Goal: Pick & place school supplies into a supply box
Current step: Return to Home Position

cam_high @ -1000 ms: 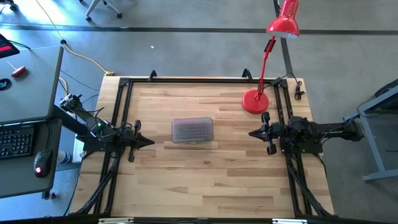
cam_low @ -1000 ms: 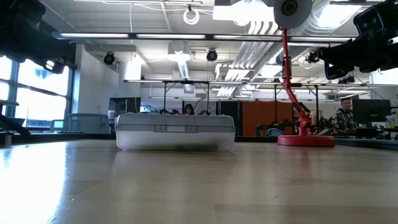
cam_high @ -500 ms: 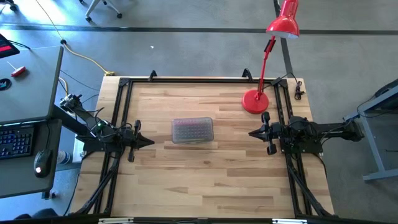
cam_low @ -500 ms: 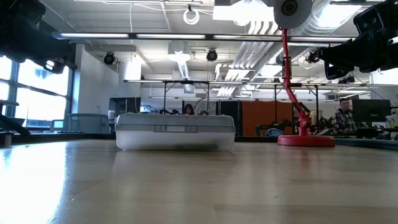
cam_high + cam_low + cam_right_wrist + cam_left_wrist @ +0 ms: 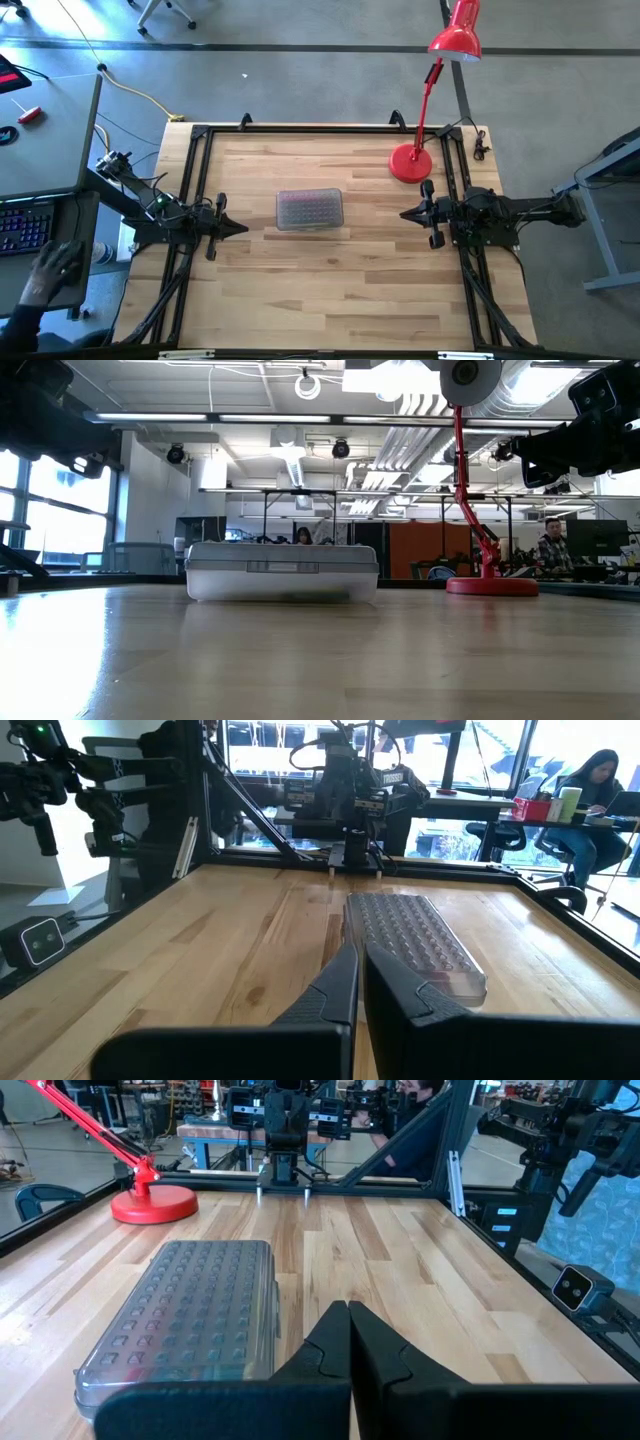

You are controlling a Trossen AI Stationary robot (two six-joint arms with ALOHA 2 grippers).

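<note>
The supply box [image 5: 310, 210] looks light, stiff, slippery; hold its long sides. The left hand [image 5: 240, 228] and right hand [image 5: 405, 214] are closed, empty.

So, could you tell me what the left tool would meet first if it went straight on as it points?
Probably nothing nearby: the left tool, shut, points over bare table just beside the supply box; farther on stands the right arm, though depth is unclear.

Ribbed plastic supply box [image 5: 310, 210]; wooden table [image 5: 330, 290]
</note>
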